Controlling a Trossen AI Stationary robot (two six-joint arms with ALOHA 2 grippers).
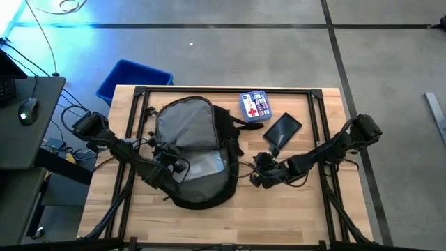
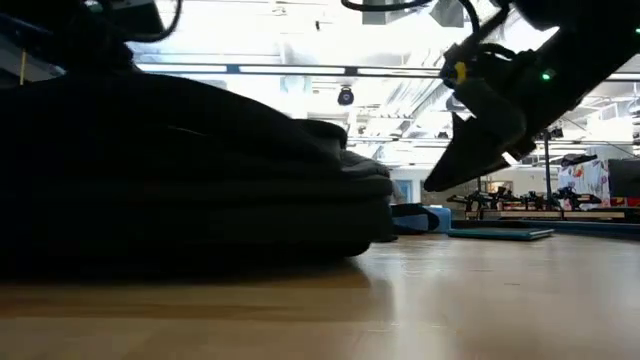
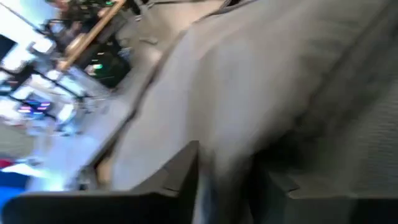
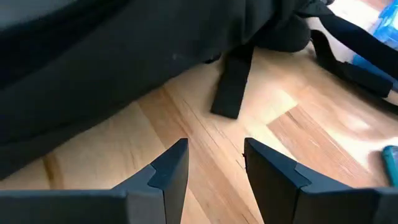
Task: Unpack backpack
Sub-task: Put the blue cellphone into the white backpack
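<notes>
The backpack (image 1: 191, 153) lies open mid-counter; the left tool (image 1: 169, 162), grip unclear, is at its grey lining, and the right tool (image 4: 214, 163), spread and empty, should steady the bag's edge.

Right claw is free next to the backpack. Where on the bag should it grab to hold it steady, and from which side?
Probably the loose black strap lying flat on the table, trailing from the backpack edge nearest the right claw. It is thin and clear of the bulky body, so the open claw could come in low from the bag's right side.
</notes>
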